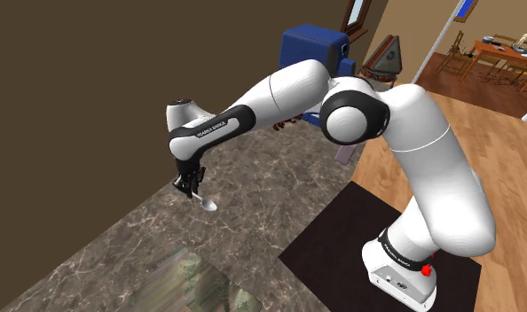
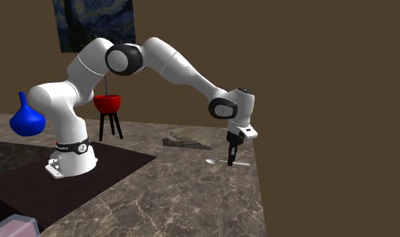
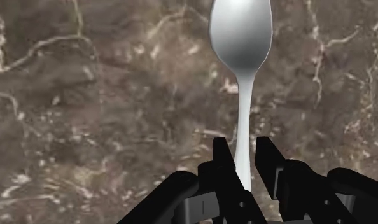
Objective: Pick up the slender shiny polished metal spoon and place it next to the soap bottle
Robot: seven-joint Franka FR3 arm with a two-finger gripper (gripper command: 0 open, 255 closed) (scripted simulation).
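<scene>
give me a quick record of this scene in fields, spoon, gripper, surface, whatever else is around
surface: dark marbled countertop
spoon: silver, looks to lie flat on the countertop, close to its edge in the second exterior view
gripper: black, pointing down at the spoon's handle, the bowl end sticking out beyond it
arm: white, reaching out from its stand over the countertop
background: red bowl on a black-legged stand, blue vase
task stage: spoon not yet lifted

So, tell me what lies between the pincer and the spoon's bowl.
Only the spoon's own handle, running from pincer to bowl over marbled countertop; the wrist view shows it.
</scene>
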